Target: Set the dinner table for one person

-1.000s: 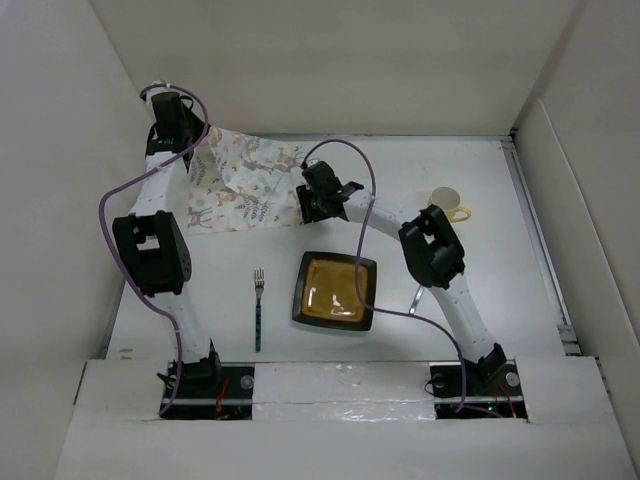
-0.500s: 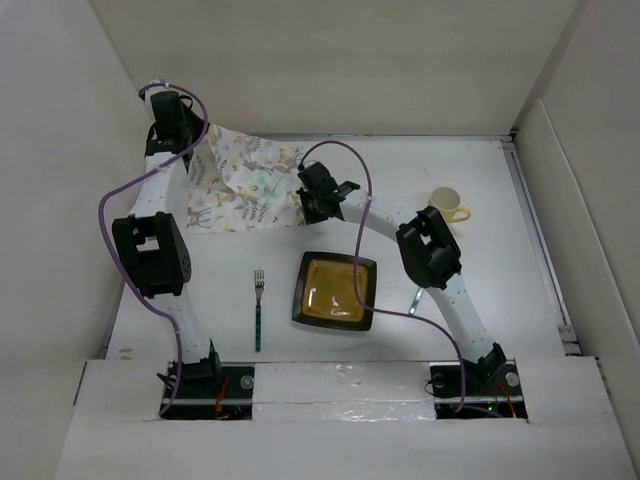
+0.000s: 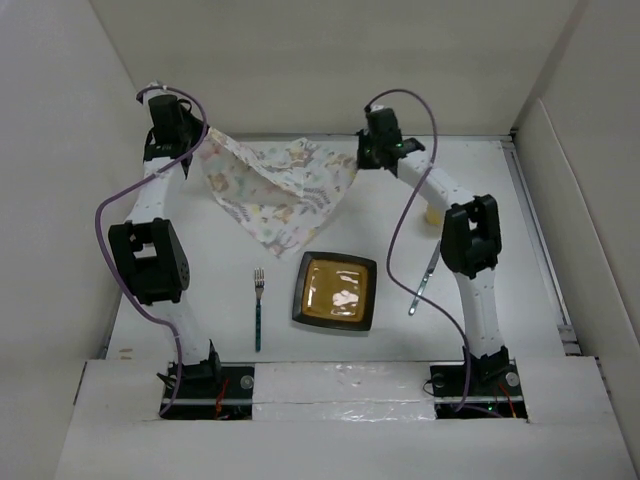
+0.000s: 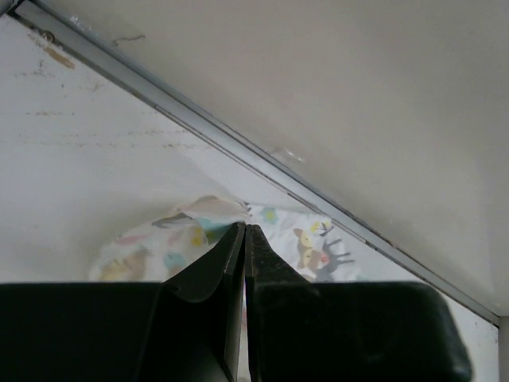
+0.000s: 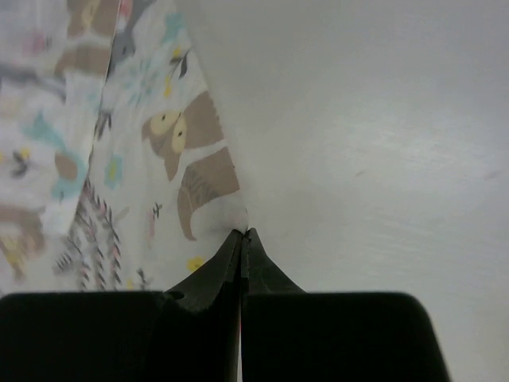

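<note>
Nearest the arm bases, a fork with a teal handle [image 3: 258,308], a dark square plate with a glossy amber centre [image 3: 335,291] and a slim metal utensil [image 3: 424,277], too small to tell knife from spoon, lie in a row on the plain white matte counter [image 3: 500,300], each apart from the others. Beyond them, a white cloth placemat printed with small animals and leaves [image 3: 280,190] hangs in the air between the two arms. Its long axis runs left to right over the far half of the counter, and its slack middle droops to a point just beyond the plate. The left hand [image 4: 244,232], far left beside the wall [image 3: 60,150], is pinched together on one upper corner. The right hand [image 5: 241,235], far and right of centre, is pinched together on the other. Laying the cloth flat would likely call for both hands to draw toward the near edge in step, since the place setting lies on the near side of each. No brand, label or lettering is readable.
</note>
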You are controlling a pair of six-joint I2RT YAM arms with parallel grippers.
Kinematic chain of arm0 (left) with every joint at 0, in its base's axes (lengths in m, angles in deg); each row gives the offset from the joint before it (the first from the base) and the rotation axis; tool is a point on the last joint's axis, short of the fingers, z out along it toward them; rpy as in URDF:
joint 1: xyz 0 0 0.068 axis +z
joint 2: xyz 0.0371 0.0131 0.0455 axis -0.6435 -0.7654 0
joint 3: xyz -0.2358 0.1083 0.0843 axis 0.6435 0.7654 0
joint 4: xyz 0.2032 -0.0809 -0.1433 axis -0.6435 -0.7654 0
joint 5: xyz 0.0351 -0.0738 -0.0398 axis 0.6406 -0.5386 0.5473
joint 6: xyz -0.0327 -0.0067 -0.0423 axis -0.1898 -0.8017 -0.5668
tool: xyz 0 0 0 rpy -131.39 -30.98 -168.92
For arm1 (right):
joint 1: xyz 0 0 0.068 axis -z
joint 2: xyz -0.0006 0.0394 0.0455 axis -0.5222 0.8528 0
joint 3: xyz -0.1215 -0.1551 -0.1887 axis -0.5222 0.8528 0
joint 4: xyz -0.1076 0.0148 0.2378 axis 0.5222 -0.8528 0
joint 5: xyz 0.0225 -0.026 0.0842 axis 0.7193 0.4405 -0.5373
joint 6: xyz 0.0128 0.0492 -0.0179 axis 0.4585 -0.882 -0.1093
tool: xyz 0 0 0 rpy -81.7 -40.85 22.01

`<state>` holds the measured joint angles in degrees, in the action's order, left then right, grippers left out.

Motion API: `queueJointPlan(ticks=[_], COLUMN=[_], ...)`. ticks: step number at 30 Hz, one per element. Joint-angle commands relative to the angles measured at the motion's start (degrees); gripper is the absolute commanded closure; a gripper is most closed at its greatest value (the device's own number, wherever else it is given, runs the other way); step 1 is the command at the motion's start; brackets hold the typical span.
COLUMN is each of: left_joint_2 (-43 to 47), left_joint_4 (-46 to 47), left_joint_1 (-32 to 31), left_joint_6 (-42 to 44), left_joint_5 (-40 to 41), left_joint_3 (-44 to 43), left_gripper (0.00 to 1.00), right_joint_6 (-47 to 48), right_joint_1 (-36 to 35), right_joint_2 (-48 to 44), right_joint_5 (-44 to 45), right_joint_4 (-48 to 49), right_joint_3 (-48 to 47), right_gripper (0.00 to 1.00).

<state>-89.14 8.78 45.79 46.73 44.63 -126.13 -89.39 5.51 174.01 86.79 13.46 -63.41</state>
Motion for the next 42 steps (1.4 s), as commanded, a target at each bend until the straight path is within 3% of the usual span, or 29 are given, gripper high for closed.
queueJointPlan(ticks=[1,3,5,6,9,11,12,13,14,16,17,21,23,24,25,28,29,32,33,38,42], left_joint_2=[4.84,4.93,5.19,5.37,4.85,4.23,3.97,3.44,3.27,2.91,2.56,1.51,0.28,-0.16,-0.51,-0.78,0.61,5.96,8.77,9.16,1.61], left_joint_4=[2.47,2.39,3.7,5.1,7.56,8.27,8.97,9.24,9.24,10.82,11.52,13.55,12.59,11.36,10.83,6.79,6.0,3.88,3.71,0.03,-12.53], left_joint_1=[0.24,0.24,0.24,0.24,1.46,1.47,1.47,1.47,1.47,1.99,2.0,3.13,3.66,3.67,3.67,3.67,3.67,3.67,1.58,-4.4,-11.7], left_joint_6=[-2.12,-3.26,-5.28,-6.07,-9.15,-10.64,-10.91,-11.61,-12.05,-13.01,-13.63,-15.22,-14.87,-14.61,-13.47,-8.92,-7.85,-3.29,-0.57,8.83,15.71], left_joint_5=[-1.65,-2.79,-3.67,-4.28,-6.56,-6.84,-7.36,-7.54,-7.54,-8.77,-9.47,-12.11,-12.02,-12.2,-12.2,-9.84,-9.13,-2.29,5.48,10.9,17.4], left_joint_3=[3.46,5.22,9.09,10.58,15.16,17.1,17.71,19.02,19.03,21.3,21.93,23.78,22.64,22.2,21.42,18.7,18.51,18.42,18.68,16.4,6.06], left_gripper=[1.0,1.0,1.0,1.0,1.0,1.0,1.0,1.0,1.0,1.0,1.0,1.0,1.0,1.0,1.0,0.72,0.53,0.33,0.33,0.44,0.49], right_joint_6=[2.61,2.87,2.87,2.79,3.57,4.72,4.72,4.2,4.19,2.18,1.65,-0.12,-0.9,-1.34,-1.78,-2.31,-2.31,-2.31,-2.49,-2.66,-2.58], right_joint_1=[5.66,8.22,9.36,9.89,9.37,7.88,5.96,4.02,4.0,1.91,1.29,-1.97,-3.02,-3.81,-3.82,-4.96,-4.96,-4.96,-5.48,-6.72,-8.73], right_joint_2=[1.33,4.24,6.53,6.45,3.03,-2.41,-4.78,-10.2,-12.77,-17.7,-19.46,-27.46,-28.96,-29.49,-30.54,-32.56,-32.92,-33.89,-33.63,-31.26,-29.94], right_joint_5=[-0.53,-0.19,1.12,2.09,1.23,1.83,2.27,2.54,2.54,2.02,1.31,4.71,5.61,6.92,7.02,8.86,9.21,8.69,8.34,8.42,8.87], right_joint_4=[-3.99,-7.25,-8.58,-8.23,-6.04,-4.2,-2.36,2.97,5.46,11.25,15.55,17.97,17.87,18.31,18.84,19.72,20.85,20.78,21.04,20.34,19.64], right_joint_3=[-12.09,-20.33,-23.63,-23.99,-20.67,-11.73,-6.81,4.72,10.49,21.57,30.24,42.77,45.78,48.84,50.26,55.0,56.15,58.8,59.93,58.46,56.52], right_gripper=[1.0,0.94,0.74,0.53,0.32,0.32,0.41,0.65,0.65,1.0,1.0,0.98,0.82,0.65,0.58,0.47,0.46,0.46,0.44,0.43,0.43])
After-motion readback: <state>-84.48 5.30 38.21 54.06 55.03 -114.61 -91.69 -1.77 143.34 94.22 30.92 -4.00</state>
